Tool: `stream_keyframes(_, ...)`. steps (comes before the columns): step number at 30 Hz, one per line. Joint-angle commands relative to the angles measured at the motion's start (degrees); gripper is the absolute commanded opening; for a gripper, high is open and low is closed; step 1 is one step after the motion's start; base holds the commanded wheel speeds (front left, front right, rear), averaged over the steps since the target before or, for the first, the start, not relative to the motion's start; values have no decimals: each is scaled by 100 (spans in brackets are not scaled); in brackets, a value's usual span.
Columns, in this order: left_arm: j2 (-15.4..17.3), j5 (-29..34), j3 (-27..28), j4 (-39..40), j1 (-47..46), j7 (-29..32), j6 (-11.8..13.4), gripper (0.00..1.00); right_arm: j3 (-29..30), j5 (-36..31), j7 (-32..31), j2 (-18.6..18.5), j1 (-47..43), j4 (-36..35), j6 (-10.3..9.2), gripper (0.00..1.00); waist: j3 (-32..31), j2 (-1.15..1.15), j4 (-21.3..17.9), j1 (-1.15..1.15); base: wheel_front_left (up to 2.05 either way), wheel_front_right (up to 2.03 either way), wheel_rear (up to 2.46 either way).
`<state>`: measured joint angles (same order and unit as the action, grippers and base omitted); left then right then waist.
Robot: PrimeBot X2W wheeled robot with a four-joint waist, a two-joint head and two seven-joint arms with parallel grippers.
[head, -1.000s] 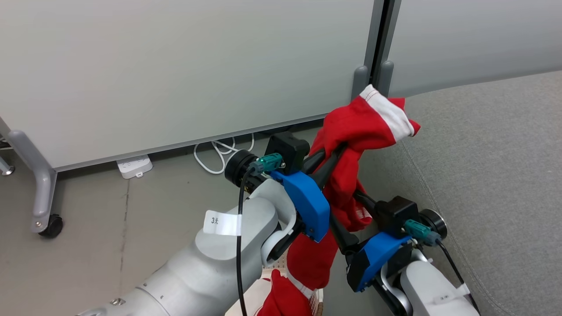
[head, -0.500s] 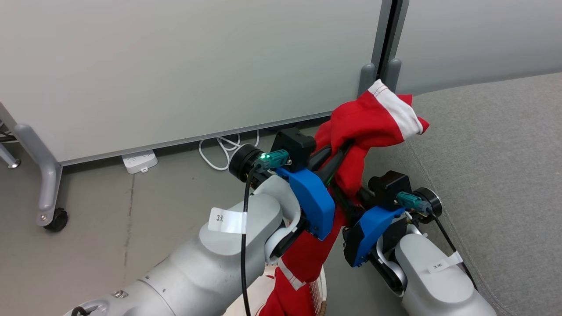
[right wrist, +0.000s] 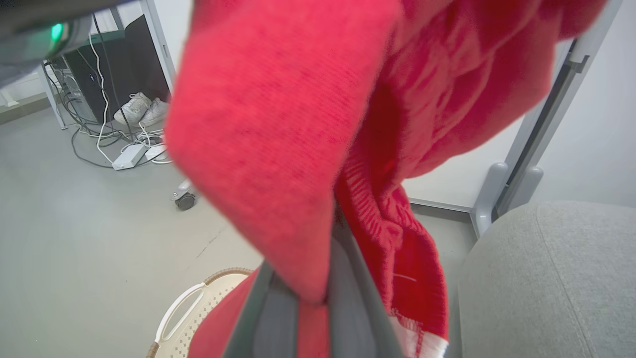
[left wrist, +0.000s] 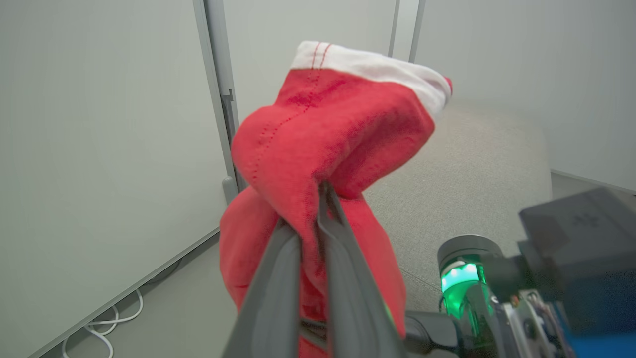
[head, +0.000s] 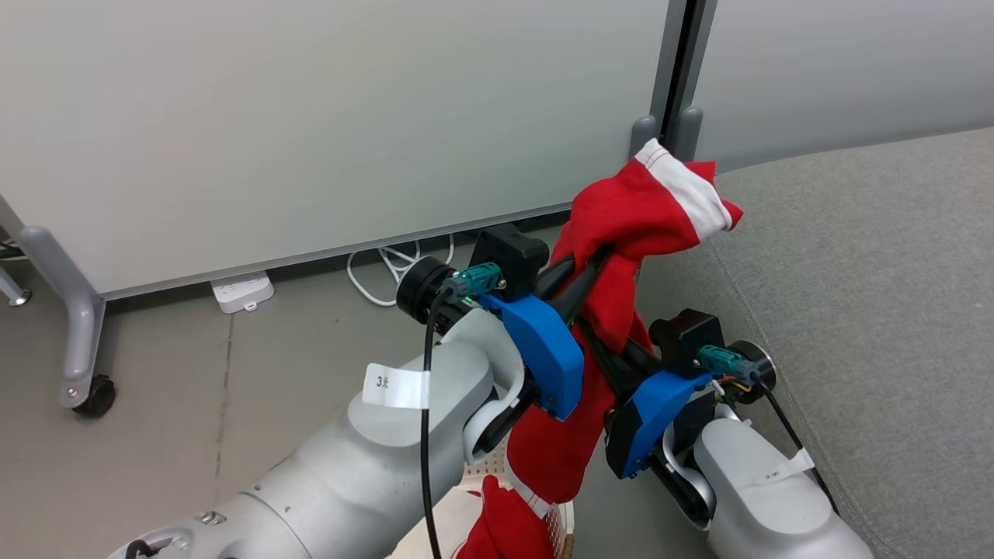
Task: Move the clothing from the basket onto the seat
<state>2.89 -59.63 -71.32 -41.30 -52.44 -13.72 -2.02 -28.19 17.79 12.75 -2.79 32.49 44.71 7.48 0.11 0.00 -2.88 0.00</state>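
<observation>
at the far left of the head view a grey caster leg of the pale partition stands on the floor, and further right a white power strip and a looped white cable lie along the partition's base. the robot's left arm rises from the lower left, and its left gripper is closed tight on the clothing, the two dark fingers pinching a fold of red cloth. the left wrist view shows that pinch close up, with the white cuff flopped over above the fingers. the clothing is held up in the air, bunched above the pinch and hanging in a long red drape below it, down to the basket, whose perforated cream wall and brown rim show at the bottom. just to the right, the right gripper is also clamped shut on the clothing, lower down the drape, its fingers angled up toward the left gripper. furthest right lies the seat, grey, close beside the raised clothing.
</observation>
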Motion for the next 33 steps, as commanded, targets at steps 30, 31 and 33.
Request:
stream_keyframes(30,416,880,1077,574,863,-151,6,100,283,-186,168,-18,59,139,3,0,-14,0,-5,0,0,0,0)
stream_keyframes(31,481,1050,1243,728,1002,-151,-13,100,317,-217,172,-18,46,130,3,0,-10,0,4,0,0,0,0)
stream_keyframes(33,597,1375,1559,1017,1357,-149,-42,100,384,-254,181,-18,14,113,2,0,-6,0,28,0,0,0,0)
